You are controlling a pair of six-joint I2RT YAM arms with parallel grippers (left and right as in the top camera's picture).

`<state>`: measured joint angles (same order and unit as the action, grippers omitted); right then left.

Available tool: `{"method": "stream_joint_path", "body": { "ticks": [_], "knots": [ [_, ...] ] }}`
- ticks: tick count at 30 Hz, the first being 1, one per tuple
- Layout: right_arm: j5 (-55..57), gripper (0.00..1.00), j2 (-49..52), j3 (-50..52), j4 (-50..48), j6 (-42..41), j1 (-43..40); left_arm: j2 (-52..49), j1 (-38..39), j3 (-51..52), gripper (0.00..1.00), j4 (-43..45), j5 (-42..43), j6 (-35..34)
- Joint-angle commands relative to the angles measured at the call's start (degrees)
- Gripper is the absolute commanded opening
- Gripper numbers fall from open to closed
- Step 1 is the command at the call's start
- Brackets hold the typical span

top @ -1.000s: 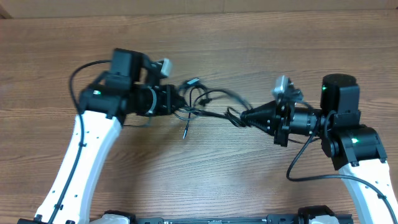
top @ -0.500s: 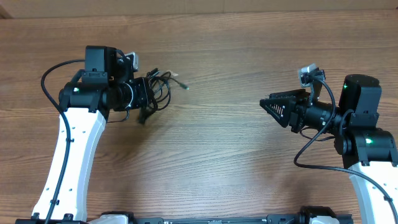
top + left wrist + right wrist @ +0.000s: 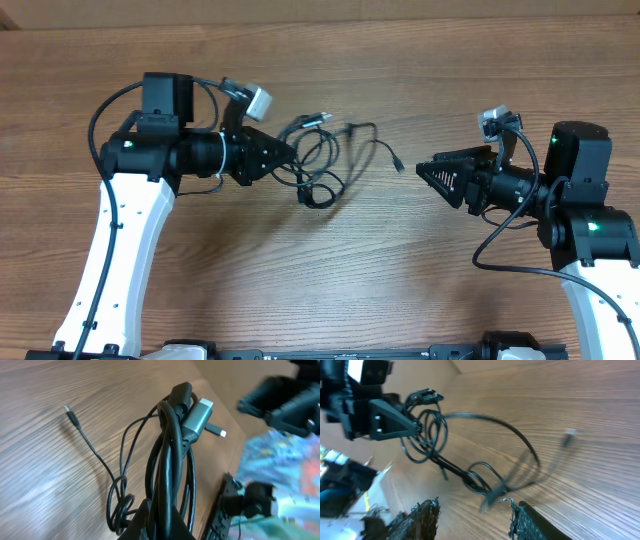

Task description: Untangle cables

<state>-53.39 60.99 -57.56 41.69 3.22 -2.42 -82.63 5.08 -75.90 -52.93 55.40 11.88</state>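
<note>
So at this point my left hand (image 3: pixel 283 156) was clamped tight on the cables (image 3: pixel 320 165), jaws fully closed around the bunch where several black cords ran together. The whole tangle sat just right of that hand, over the far left-middle part of the worktop (image 3: pixel 400 290). From the left wrist view the cords came straight up out of the grip as a thick bundle, folded over at the top, with a silver plug (image 3: pixel 197 415) sticking out to the right of the fold. A couple of thinner loops hung off the left side of the bundle. One thin cord wandered off across the wood and ended in a small plug (image 3: pixel 72 415).

From overhead, a few loops drooped to the near side of the grip, and one long strand arched away to the right. Its tip lay between my two hands, closer to the right one but not touching it. Honestly couldn't tell which loops were resting on the wood and which were hanging just above it.

My right hand (image 3: pixel 425 168) was off on the right side, pointing left at the tangle and well apart from it. Its fingers (image 3: pixel 422 515) stood partway apart with nothing between them, just bare wood. In that wrist view the long strand looked smeared and blurry, so I couldn't make out much detail on it.
</note>
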Motion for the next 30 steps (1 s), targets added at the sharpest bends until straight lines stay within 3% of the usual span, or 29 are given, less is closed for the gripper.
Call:
{"method": "stream_joint_path", "body": {
  "ticks": [1, 5, 8, 17, 18, 20, 21, 23, 27, 30],
  "knots": [
    [-6.1, 0.51, -1.0, -1.3, 0.5, 6.8, 0.2, 0.1, 3.7, 0.0, 0.04, 0.3, 6.8, 10.1],
    [-7.1, 0.59, -1.0, -1.3, 3.9, 24.0, 0.2, 0.1, 7.5, 0.0, 0.04, 0.3, 6.8, 11.8],
    [-7.1, 0.62, -1.0, -1.3, 6.1, 31.7, 0.2, 0.1, 9.5, 0.0, 0.04, 0.3, 7.3, 12.0],
    [-4.6, 0.64, -0.7, -1.3, 7.3, 36.3, 0.2, 0.1, 13.7, 0.0, 0.04, 0.9, 9.3, 12.2],
    [-4.6, 0.6, -0.6, -1.3, 7.6, 36.3, 0.2, 0.1, 13.9, 0.0, 0.04, 1.2, 10.2, 12.2],
    [-4.6, 0.42, -0.2, -1.3, 8.3, 36.3, 0.2, 0.1, 14.1, 0.0, 0.04, 2.2, 12.7, 12.2],
    [-4.6, 0.24, 0.1, -1.3, 8.7, 36.3, 0.2, 0.1, 14.1, 0.0, 0.04, 2.9, 14.5, 12.2],
    [-4.7, 0.04, 0.5, -1.3, 9.4, 36.2, 0.2, 0.1, 14.1, 0.0, 0.04, 4.6, 15.6, 12.2],
    [-4.8, 0.04, 0.5, -1.3, 10.2, 35.8, 0.2, 0.1, 14.1, 0.0, 0.04, 5.3, 12.0, 12.1],
    [-4.7, 0.04, 0.5, -1.3, 10.3, 35.5, 0.0, 0.1, 14.1, 0.0, 0.04, 4.3, -1.5, 8.7]
  ]
}}
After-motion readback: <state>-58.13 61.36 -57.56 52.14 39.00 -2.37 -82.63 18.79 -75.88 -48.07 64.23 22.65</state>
